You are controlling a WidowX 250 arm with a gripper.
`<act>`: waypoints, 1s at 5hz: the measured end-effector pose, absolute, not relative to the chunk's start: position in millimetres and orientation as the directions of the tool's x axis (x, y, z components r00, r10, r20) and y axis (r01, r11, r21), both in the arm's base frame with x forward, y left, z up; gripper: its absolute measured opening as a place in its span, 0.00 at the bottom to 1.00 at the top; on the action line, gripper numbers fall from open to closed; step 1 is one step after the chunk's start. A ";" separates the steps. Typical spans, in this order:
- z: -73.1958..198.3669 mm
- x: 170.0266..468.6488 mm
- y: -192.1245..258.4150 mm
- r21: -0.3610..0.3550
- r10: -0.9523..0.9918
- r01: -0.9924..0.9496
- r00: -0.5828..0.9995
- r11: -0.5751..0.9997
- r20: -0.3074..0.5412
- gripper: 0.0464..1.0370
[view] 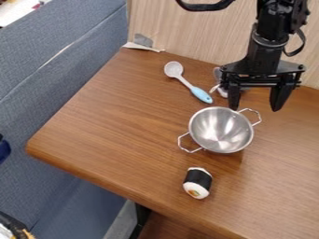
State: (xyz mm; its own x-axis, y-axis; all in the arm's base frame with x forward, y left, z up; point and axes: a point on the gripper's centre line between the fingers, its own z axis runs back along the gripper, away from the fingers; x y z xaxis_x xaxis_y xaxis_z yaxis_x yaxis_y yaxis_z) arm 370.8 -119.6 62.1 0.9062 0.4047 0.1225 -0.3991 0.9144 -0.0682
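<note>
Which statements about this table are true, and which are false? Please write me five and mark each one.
1. The pot has two handles. True.
2. The gripper is closed on one of the pot's handles. False: its fingers are spread apart, and nothing is held between them.
3. The sushi has a black band around it. True.
4. The sushi is inside the pot. False: it lies on the table, and the pot is empty.
5. The spoon with the light blue handle end lies outside the pot. True.
</note>
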 end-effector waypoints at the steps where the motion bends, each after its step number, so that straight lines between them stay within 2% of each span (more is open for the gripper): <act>1: 46.3 366.0 -118.0 -0.040 0.407 -0.405 0.909 0.913 0.091 0.96; 2: 26.9 340.4 -120.9 0.015 0.346 -0.348 0.935 0.937 0.081 0.96; 4: 51.2 300.9 -129.0 -0.054 0.282 -0.278 0.950 0.959 0.130 0.96; 5: 41.0 278.5 -125.0 -0.027 0.230 -0.228 0.967 0.973 0.109 0.96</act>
